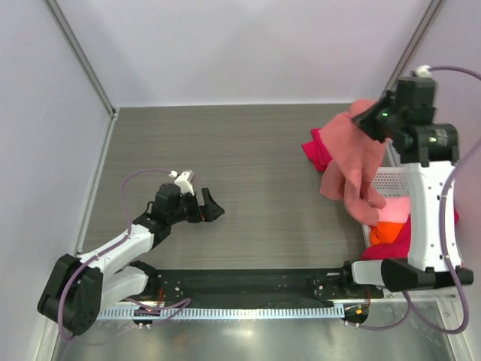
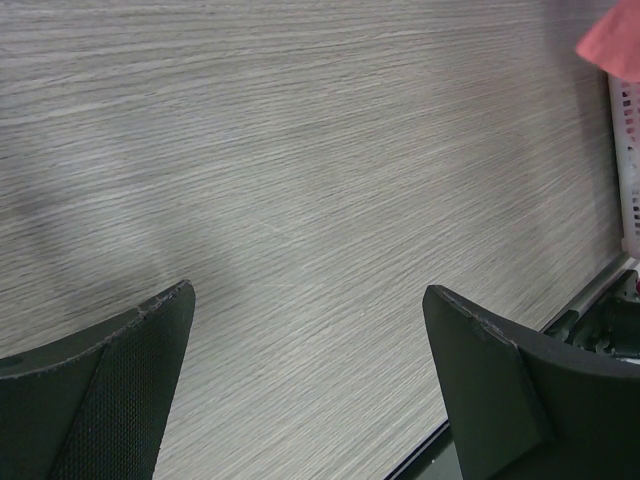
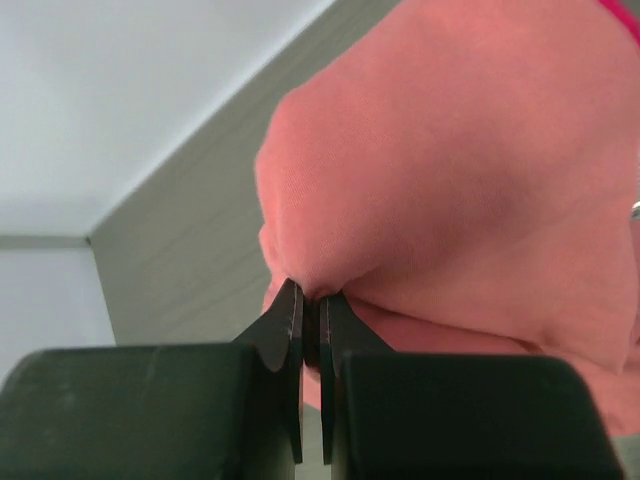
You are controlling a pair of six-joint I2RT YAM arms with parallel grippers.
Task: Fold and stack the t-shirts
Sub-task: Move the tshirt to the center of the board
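Observation:
A salmon-pink t-shirt [image 1: 353,158] hangs in the air at the right, pinched at its top by my right gripper [image 1: 370,119], which is shut on the cloth. In the right wrist view the same t-shirt [image 3: 450,180] bulges above the closed gripper [image 3: 312,300]. A crimson-red t-shirt [image 1: 316,150] lies behind it at the basket's corner. Light pink [image 1: 397,207], orange [image 1: 387,232] and more red cloth sit in the basket. My left gripper [image 1: 204,203] rests low over the bare table at the left, wide open and holding nothing; its two fingers [image 2: 110,380] frame only wood grain.
A white plastic lattice basket [image 1: 391,180] stands at the right edge of the table, also visible in the left wrist view [image 2: 628,160]. White walls close the table at the back and sides. The arms' black base rail [image 1: 248,282] runs along the near edge.

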